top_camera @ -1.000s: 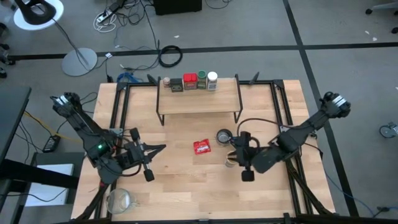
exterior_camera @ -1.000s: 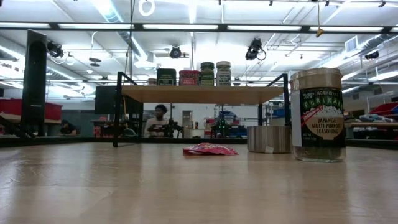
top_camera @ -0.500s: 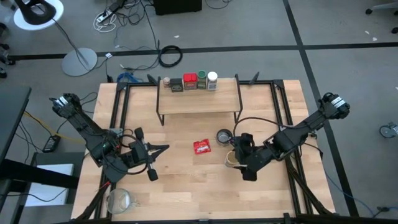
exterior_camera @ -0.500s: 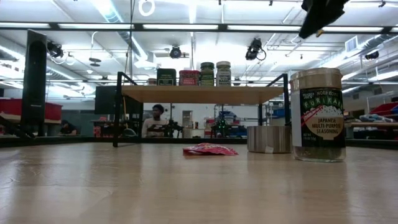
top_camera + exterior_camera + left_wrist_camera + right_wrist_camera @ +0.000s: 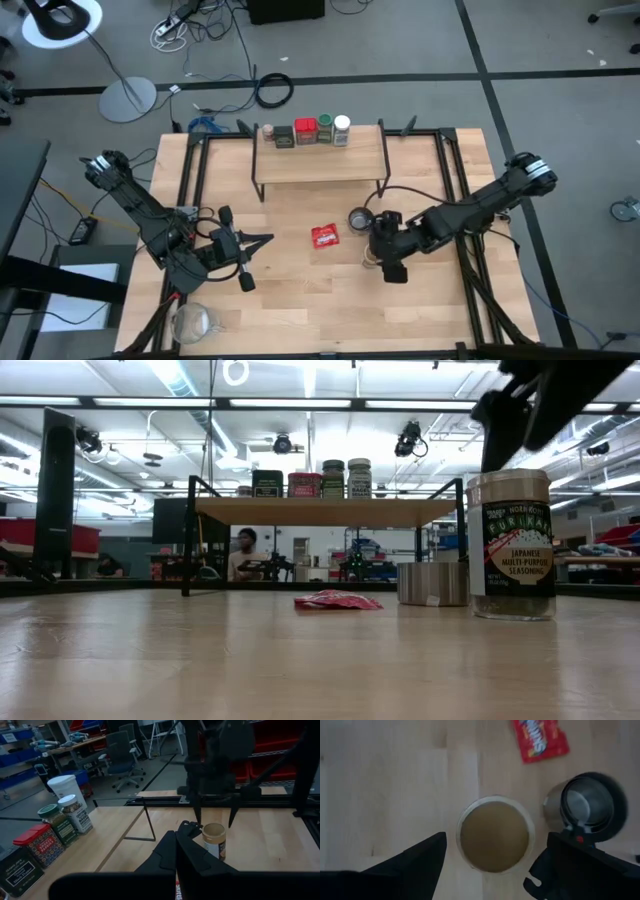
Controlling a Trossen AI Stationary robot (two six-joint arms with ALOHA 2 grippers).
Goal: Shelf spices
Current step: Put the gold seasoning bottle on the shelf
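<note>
While open, right tool (image 5: 490, 865) above tan-lidded jar (image 5: 495, 834)

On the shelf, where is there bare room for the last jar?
The shelf plank is bare in front of the spice row and toward its right end, beyond the white-capped jar. The back-left is crowded. The tan-lidded jar stands on the table under the right gripper.

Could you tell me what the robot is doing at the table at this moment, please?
It is shelving spices. Four containers already stand on the shelf. The right claw hangs open directly above the tan-lidded jar, which stands on the table beside the metal cup and is not gripped yet. The left claw waits shut over the table's left side. A red packet lies near the middle.
</note>
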